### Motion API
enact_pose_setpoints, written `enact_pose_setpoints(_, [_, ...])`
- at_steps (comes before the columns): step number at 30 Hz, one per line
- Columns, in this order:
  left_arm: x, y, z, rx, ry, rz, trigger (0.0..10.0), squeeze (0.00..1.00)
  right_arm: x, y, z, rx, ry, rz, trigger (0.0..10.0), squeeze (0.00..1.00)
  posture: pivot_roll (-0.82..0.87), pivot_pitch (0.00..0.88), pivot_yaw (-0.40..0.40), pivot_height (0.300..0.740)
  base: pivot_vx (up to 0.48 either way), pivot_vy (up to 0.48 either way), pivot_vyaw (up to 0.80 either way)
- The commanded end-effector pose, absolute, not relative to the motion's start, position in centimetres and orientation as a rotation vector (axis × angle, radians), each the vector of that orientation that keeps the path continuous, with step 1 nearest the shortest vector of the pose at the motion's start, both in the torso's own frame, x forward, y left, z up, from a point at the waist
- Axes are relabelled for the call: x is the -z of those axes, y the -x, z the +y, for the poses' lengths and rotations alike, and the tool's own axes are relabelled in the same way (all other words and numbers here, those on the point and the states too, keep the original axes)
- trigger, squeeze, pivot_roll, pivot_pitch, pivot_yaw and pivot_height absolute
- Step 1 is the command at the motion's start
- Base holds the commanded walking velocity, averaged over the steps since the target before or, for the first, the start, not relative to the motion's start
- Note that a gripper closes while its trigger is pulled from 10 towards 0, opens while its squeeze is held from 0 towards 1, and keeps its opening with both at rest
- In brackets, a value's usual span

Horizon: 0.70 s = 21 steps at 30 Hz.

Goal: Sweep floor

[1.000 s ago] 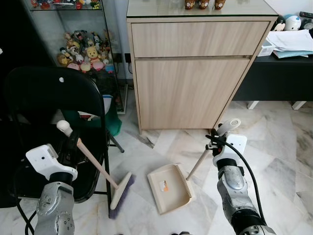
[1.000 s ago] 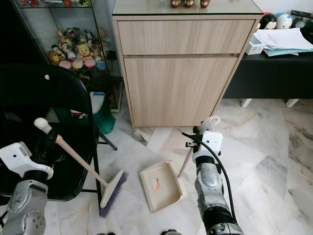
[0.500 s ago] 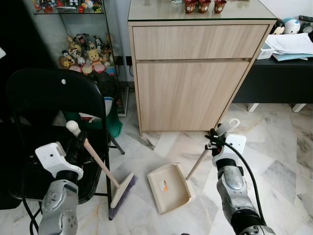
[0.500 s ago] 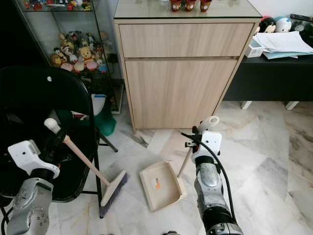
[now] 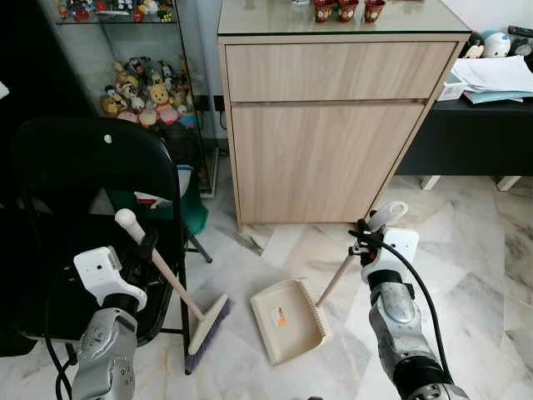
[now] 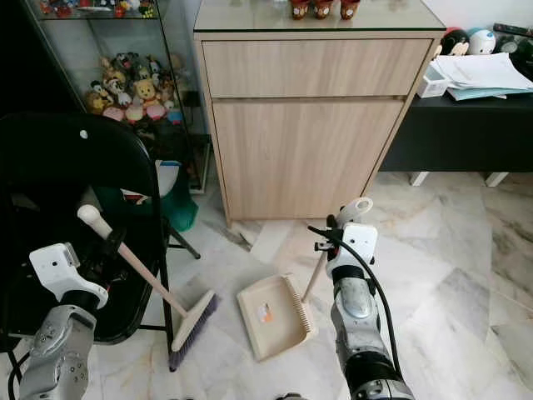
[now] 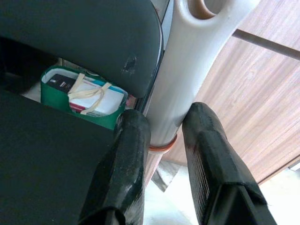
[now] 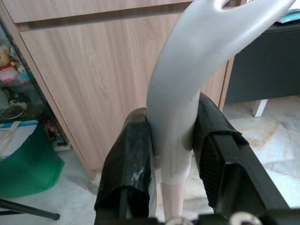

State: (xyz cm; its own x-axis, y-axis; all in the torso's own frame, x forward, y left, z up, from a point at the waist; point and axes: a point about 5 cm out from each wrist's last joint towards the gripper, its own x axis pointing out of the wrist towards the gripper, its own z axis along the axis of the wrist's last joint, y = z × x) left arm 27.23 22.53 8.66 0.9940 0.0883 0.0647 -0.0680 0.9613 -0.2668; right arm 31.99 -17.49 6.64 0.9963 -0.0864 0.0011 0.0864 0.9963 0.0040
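A broom with a wooden handle (image 5: 166,275) and a white knob leans over the marble floor, its purple-bristled head (image 5: 208,327) resting on the tiles beside the chair leg. My left gripper (image 5: 146,250) is shut on the handle just below the knob; in the left wrist view the black fingers (image 7: 129,154) clamp the white grip (image 7: 187,70). A cream dustpan (image 5: 287,318) lies flat on the floor right of the brush head. Its long handle rises to my right gripper (image 5: 367,242), which is shut on the grey grip (image 8: 183,84).
A black folding chair (image 5: 75,167) stands close on the left, its leg next to the broom head. A wooden cabinet (image 5: 325,125) is straight ahead, a glass case of plush toys (image 5: 141,92) at back left, a green bag (image 5: 196,210) under it. A black desk (image 5: 483,125) sits at back right.
My left arm has shifted a little to the right with the broom handle, standing it slightly more upright. The brush head, dustpan and right arm stay where they were.
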Motion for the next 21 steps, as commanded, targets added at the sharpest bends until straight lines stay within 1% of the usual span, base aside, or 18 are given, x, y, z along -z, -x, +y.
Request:
enact_pose_setpoints(1, [-8.4,-27.5,22.6,-0.073,0.254,-0.073,10.0,0.00,-7.0,-32.1,-17.7,0.088,-0.002,-0.014,10.0,0.00,-0.07,0.155,-0.026,0.740,0.000,0.000,0.00])
enact_pose_setpoints(2, [-8.3,-27.6,22.5,-0.073,0.246,-0.070,10.0,0.00,-7.0,-32.1,-17.7,0.088,-0.001,-0.014,10.0,0.00,-0.07,0.155,-0.026,0.740,0.000,0.000,0.00])
enact_pose_setpoints(3, [-8.2,-27.8,22.5,-0.071,0.246,-0.071,10.0,0.15,-7.0,-32.1,-17.7,0.087,0.000,-0.015,10.0,0.00,-0.07,0.155,-0.027,0.740,0.000,0.000,0.00])
enact_pose_setpoints(5, [-8.2,-27.9,22.5,-0.070,0.249,-0.074,10.0,0.15,-7.0,-32.1,-17.7,0.087,0.001,-0.015,10.0,0.00,-0.08,0.156,-0.028,0.740,0.000,0.000,0.00])
enact_pose_setpoints(6, [-8.3,-28.1,22.4,-0.073,0.249,-0.078,10.0,1.00,-7.0,-32.1,-17.7,0.087,0.001,-0.016,10.0,0.00,-0.08,0.156,-0.029,0.740,0.000,0.000,0.00])
enact_pose_setpoints(8, [-8.5,-28.6,22.4,-0.088,0.247,-0.093,10.0,1.00,-7.0,-32.1,-17.8,0.090,0.002,-0.017,10.0,0.00,-0.08,0.156,-0.029,0.740,0.000,0.000,0.00])
enact_pose_setpoints(9, [-8.5,-28.7,22.4,-0.088,0.250,-0.097,10.0,0.00,-7.0,-32.1,-17.8,0.090,0.002,-0.017,10.0,0.00,-0.08,0.156,-0.029,0.740,0.000,0.000,0.00])
enact_pose_setpoints(20, [-9.0,-30.1,22.9,-0.125,0.227,-0.132,10.0,0.00,-7.1,-32.1,-17.9,0.090,0.004,-0.017,10.0,0.00,-0.08,0.163,-0.032,0.740,0.000,0.000,0.00])
enact_pose_setpoints(21, [-9.0,-30.2,23.0,-0.128,0.224,-0.133,10.0,0.92,-7.1,-32.1,-17.9,0.090,0.004,-0.017,10.0,0.00,-0.09,0.162,-0.032,0.740,0.000,0.000,0.00])
